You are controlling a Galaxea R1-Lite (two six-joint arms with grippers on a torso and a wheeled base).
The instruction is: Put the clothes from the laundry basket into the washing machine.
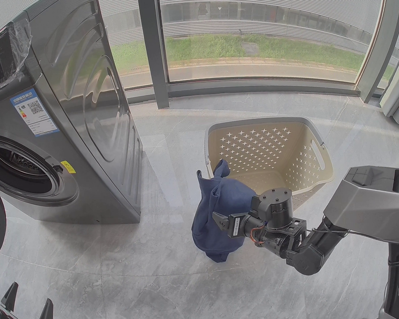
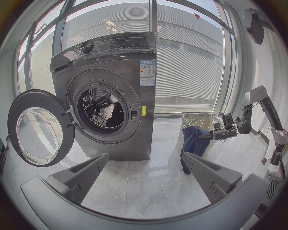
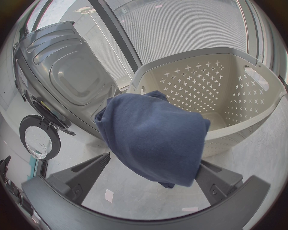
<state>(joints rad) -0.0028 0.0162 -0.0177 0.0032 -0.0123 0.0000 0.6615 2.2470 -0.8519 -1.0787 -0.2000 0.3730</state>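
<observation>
The washing machine [image 1: 75, 128] stands on the floor [image 1: 147, 278] to my left. Its round door [image 2: 40, 128] is swung wide and the drum [image 2: 102, 109] is open to view, so the mouth can take a load without either arm tending the door. The laundry basket [image 1: 259, 121] sits on the floor to the machine's right, by the window and well apart from that opening. I see no clothes on its bottom.

The one piece of clothing, a dark blue garment [image 1: 221, 209], is draped over the basket corner nearest the machine. It hangs down the outside wall toward the floor. From how it lies, I judge it is hung on the rim, half out of the basket, rather than carried.

My right jaws sit level with the middle of the hanging cloth, spread wide and facing it, I think to take in a thick fold. The cloth hides the tip of one finger and the other finger [image 3: 81, 176] is bare, so I judge nothing is pinched yet. Whether the cloth rests on the hidden finger I cannot tell.

My left jaws are low at my left side, facing the open drum. Their fingers [image 2: 87, 173] are apart with nothing between them, and they sit clear of the way from basket to machine.
</observation>
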